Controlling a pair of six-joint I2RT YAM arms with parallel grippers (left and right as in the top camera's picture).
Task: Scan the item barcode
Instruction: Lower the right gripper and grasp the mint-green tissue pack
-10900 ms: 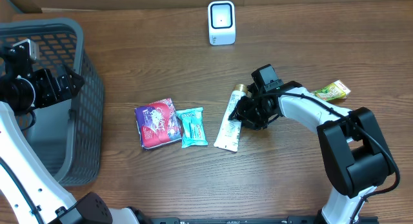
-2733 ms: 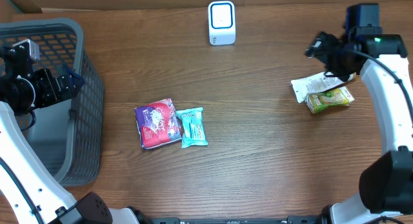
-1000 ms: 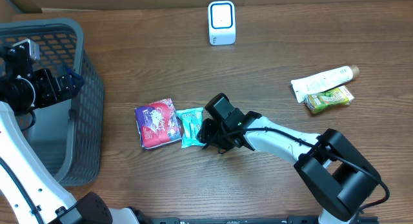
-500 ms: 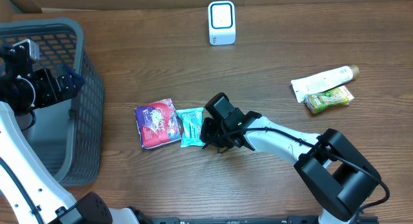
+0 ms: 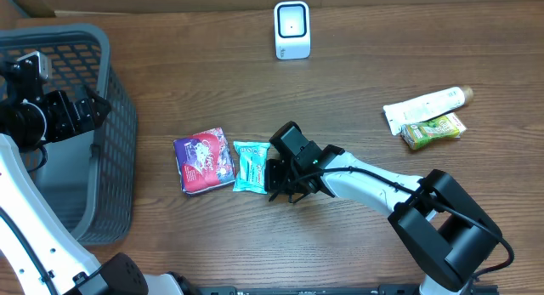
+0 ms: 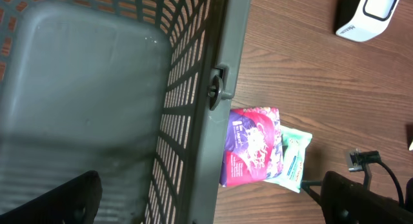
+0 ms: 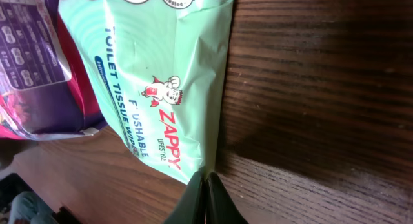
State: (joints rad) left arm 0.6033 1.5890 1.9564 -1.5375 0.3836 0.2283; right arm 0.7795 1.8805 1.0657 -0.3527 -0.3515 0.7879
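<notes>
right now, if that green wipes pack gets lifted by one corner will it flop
Probably floppy: the green wipes pack is a soft film pouch, and the right gripper pinches only its corner seam, so it should dangle. The glossy film may slip.

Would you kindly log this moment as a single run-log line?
right gripper: shut on wipes pack corner | left gripper: open over basket | scanner: not yet reached

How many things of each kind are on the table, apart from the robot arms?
Packets: 3 (purple packet, wipes pack, green packet)
Tube: 1
Scanner: 1
Basket: 1
Total: 6
</notes>
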